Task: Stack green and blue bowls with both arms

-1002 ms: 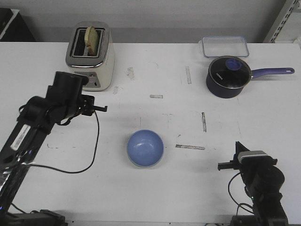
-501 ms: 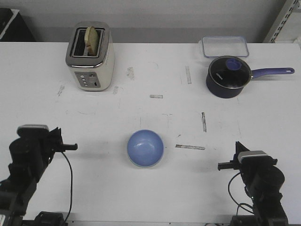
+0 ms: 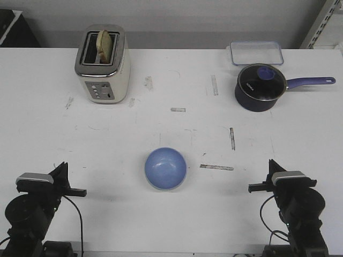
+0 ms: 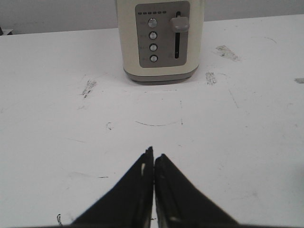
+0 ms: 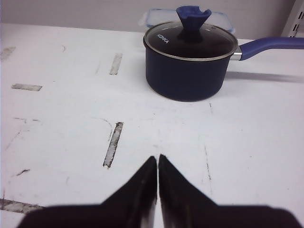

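I see the blue bowl (image 3: 165, 168) upright on the white table (image 3: 171, 214), near the front edge and roughly midway between both arms. Only a blue bowl shows; I cannot tell whether the green one sits beneath it. The left gripper (image 3: 80, 191) is low at the near left corner, its fingers (image 4: 142, 180) pressed together on nothing and pointing toward the toaster (image 3: 103, 63). The right gripper (image 3: 252, 188) is low at the near right corner, likewise clenched and empty, pointing toward the lidded saucepan (image 5: 190, 61). Both grippers are well apart from the bowl. A clear container (image 3: 256, 52) lies behind the saucepan.
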{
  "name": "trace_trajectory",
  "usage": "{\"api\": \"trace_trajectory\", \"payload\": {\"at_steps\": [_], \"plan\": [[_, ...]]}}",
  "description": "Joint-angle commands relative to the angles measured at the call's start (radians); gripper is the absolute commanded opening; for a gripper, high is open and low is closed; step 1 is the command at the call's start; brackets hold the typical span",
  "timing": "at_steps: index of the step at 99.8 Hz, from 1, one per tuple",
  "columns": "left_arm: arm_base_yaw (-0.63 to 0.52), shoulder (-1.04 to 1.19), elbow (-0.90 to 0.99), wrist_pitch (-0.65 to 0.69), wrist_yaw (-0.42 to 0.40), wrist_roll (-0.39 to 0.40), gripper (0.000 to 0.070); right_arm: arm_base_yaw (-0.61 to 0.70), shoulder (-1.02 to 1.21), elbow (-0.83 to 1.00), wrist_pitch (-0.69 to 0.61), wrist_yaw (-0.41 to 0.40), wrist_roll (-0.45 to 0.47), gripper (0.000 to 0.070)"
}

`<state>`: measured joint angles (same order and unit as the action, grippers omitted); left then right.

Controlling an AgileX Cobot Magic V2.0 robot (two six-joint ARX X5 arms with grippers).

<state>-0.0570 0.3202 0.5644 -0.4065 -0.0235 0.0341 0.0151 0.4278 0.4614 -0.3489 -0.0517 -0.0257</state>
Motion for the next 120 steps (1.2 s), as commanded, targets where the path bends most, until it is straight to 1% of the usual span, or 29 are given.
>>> {"api": "trace_trajectory", "payload": {"at_steps": [1, 58, 67, 83, 90, 107, 120], "plan": [[0.0, -0.011, 0.01, 0.009, 0.002, -0.042, 0.0003, 0.002, 0.004, 0.008, 0.013, 0.0, 0.003, 0.0], [0.0, -0.054, 0.01, 0.011, 0.002, -0.042, 0.0002, 0.002, 0.004, 0.008, 0.013, 0.0, 0.003, 0.0], [0.004, -0.059, 0.01, -0.005, -0.033, -0.047, 0.0003, 0.002, 0.004, 0.008, 0.013, 0.0, 0.003, 0.0], [0.041, -0.126, -0.048, 0.006, -0.034, -0.047, 0.0002, 0.002, 0.004, 0.008, 0.013, 0.0, 0.003, 0.0], [0.063, -0.182, -0.12, 0.048, -0.034, -0.047, 0.0002, 0.002, 0.004, 0.008, 0.013, 0.0, 0.003, 0.0], [0.087, -0.317, -0.338, 0.249, -0.032, -0.046, 0.0002, 0.002, 0.004, 0.008, 0.013, 0.0, 0.003, 0.0], [0.087, -0.317, -0.463, 0.404, -0.024, -0.047, 0.0002, 0.002, 0.004, 0.008, 0.012, 0.0, 0.003, 0.0]]}}
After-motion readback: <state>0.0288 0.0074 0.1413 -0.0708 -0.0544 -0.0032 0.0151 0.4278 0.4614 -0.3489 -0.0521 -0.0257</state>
